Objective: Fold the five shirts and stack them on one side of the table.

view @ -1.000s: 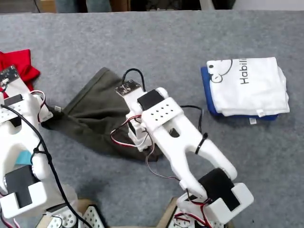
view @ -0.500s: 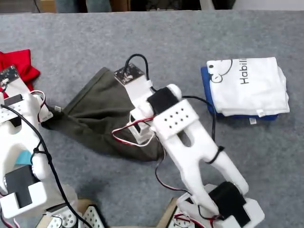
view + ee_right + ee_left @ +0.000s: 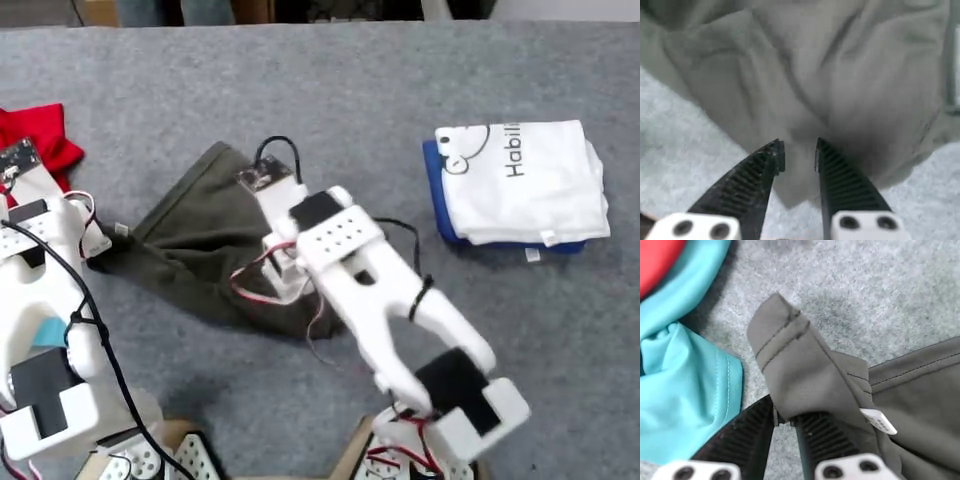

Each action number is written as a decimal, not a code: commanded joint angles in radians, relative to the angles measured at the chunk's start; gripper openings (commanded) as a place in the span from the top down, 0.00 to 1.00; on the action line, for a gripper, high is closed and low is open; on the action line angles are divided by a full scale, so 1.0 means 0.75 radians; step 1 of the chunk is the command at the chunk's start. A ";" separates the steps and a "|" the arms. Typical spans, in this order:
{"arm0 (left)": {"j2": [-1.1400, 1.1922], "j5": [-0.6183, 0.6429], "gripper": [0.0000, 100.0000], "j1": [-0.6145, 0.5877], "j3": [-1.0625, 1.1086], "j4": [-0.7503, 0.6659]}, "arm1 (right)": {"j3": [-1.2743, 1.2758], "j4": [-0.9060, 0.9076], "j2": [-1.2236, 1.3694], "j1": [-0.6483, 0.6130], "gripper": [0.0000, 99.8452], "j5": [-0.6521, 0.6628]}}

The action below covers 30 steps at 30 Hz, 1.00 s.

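Pressed together in the left gripper: a hemmed corner of the crumpled dark olive cotton shirt. Over its opposite end, the right gripper, fingers narrowly parted, gripping nothing. Long axis spanning gripper to gripper across the grey felt bench, blunt peak pointing away from both. Apparently the third shirt, not yet folded. Well beyond the right gripper, already done: folded white printed shirt stacked on folded blue shirt. Just beside the left gripper, unfolded: turquoise shirt, red shirt.
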 commanded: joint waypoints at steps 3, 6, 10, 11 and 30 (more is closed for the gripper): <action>-0.010 -0.008 0.97 -0.003 0.001 -0.012 | 0.003 -0.023 0.044 0.266 0.89 0.133; -0.010 -0.008 0.97 -0.003 0.001 -0.012 | 0.007 -0.018 0.042 0.376 0.89 0.205; -0.010 -0.008 0.97 -0.003 -0.001 -0.012 | 0.003 0.055 0.042 0.342 0.89 0.215; -0.010 -0.008 0.97 -0.003 -0.001 -0.012 | 0.003 0.072 0.042 0.313 0.89 0.209; -0.010 -0.008 0.97 -0.003 -0.001 -0.012 | 0.026 0.188 -0.453 0.053 0.89 0.121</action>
